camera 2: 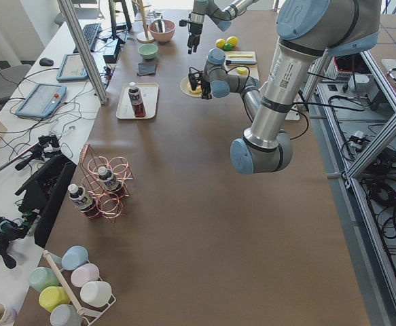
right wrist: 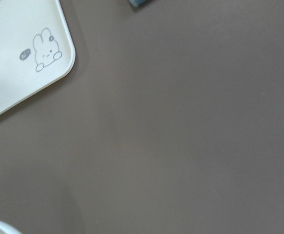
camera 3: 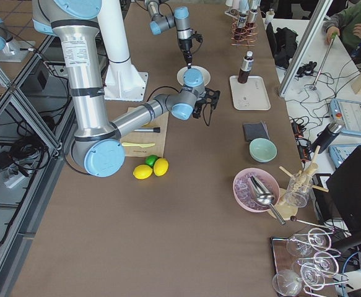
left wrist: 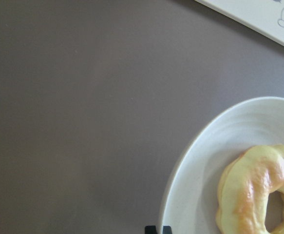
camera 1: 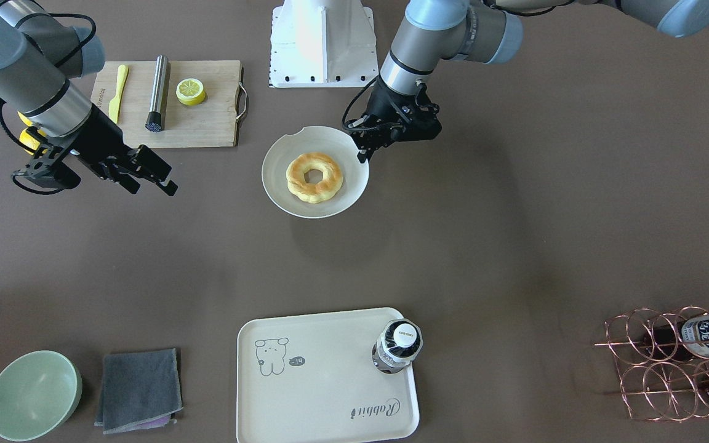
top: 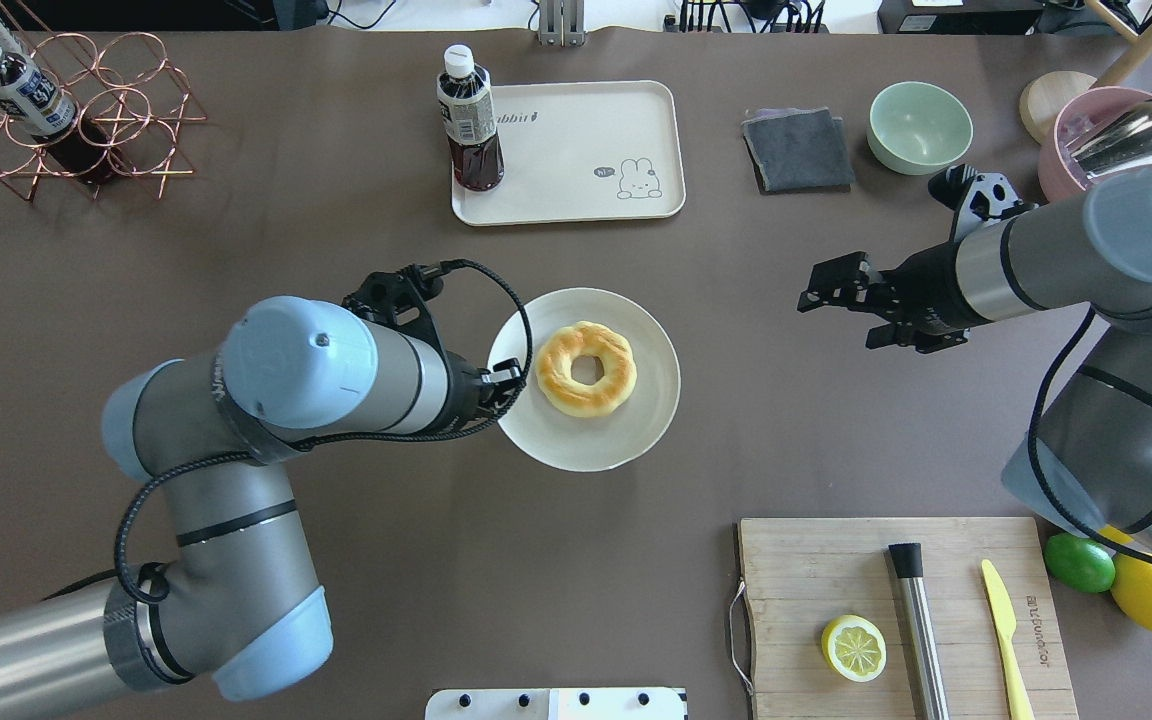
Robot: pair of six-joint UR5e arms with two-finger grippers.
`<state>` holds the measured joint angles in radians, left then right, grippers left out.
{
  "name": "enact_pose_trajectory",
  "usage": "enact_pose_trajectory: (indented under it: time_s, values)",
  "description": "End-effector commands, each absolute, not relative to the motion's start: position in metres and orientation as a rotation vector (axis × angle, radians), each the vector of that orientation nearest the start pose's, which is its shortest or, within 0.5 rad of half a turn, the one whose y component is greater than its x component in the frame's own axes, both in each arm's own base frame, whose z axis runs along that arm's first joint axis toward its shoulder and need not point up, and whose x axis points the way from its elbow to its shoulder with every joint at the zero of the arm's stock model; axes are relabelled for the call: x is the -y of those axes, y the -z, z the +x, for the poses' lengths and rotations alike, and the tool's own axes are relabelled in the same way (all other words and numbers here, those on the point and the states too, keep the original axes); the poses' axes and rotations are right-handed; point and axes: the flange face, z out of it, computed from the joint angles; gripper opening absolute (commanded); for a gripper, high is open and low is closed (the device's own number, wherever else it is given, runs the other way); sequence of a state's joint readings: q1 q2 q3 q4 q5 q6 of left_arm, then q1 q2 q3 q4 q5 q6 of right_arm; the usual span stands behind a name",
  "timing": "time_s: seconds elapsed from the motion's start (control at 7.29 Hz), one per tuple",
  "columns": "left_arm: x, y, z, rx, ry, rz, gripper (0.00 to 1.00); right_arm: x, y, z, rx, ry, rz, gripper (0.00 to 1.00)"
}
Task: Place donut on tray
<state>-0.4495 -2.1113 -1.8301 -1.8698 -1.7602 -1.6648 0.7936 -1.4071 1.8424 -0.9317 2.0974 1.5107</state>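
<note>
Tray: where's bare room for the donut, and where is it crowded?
The tray is bare in its middle, between the bottle and the bear drawing; crowded only at the bottle's corner, by the script. The table between plate and tray lies open.

We see the counter [camera 3: 168, 247] from one end. The big near arm [camera 3: 137, 116] reaches out over a wooden board [camera 3: 155, 148]. The small far arm [camera 3: 183, 25] points down at a white plate [camera 3: 204, 73]. A bottle [camera 3: 246, 67] stands on the tray [camera 3: 251, 96].
</note>
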Motion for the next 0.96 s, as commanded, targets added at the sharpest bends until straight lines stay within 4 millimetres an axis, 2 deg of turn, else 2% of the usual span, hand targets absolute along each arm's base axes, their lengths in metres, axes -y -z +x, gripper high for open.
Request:
enact_pose_trajectory:
  time_s: [0.0, 0.14, 0.55, 0.82]
  values:
    - [0.340, -0.160, 0.556, -1.104, 0.404, 0.055, 0.00, 0.416, -0.323, -0.366, 1.125, -0.319, -0.089, 0.99]
    - [0.338, -0.161, 0.560, -1.098, 0.407, 0.065, 0.00, 0.410, -0.320, -0.368, 1.132, -0.260, -0.097, 0.99]
    - [0.337, -0.159, 0.561, -1.100, 0.411, 0.077, 0.00, 0.384, -0.321, -0.397, 1.101, -0.216, -0.114, 0.99]
    - [0.337, -0.159, 0.561, -1.100, 0.413, 0.080, 0.00, 0.374, -0.324, -0.414, 1.080, -0.192, -0.042, 1.00]
